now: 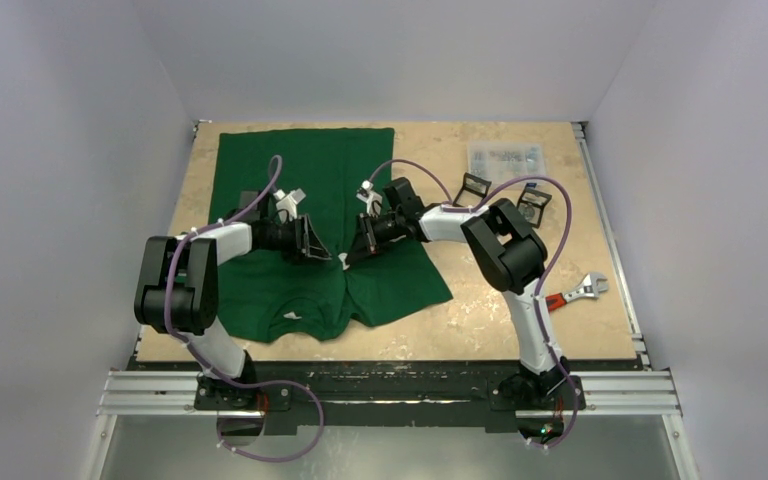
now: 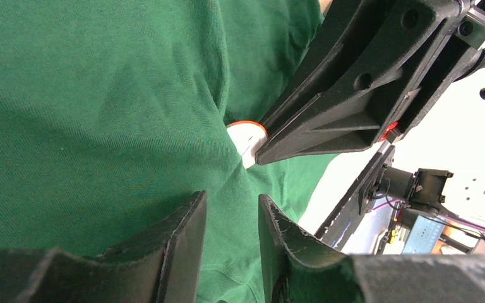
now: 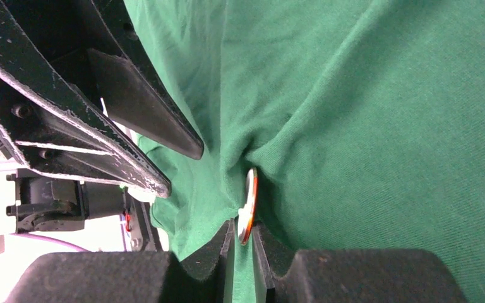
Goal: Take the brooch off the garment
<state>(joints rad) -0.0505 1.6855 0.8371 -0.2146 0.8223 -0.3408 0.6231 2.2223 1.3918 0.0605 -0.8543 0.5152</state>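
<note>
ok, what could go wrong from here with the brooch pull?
The right gripper pinches only the rim of the brooch, so it might slip out. The T-shirt bunches up at the brooch, so pulling may stretch or tear it. The left gripper has its jaws apart around a fold, so loose cloth could lift along.

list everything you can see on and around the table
t-shirt: 1, dark green, spread over the table's left and middle
brooch: 1, white with an orange rim, on a bunched part of the t-shirt
plastic box: 1, clear, far right of the table
square pieces: 2, black, just in front of the box, too small to identify
wrench: 1, silver with a red handle, near the right edge
table: 1, beige
left arm, right arm: 2, black and white, purple cables
left fingers: 2, black, apart over the t-shirt
right fingers: 2, black, either side of the brooch
</note>
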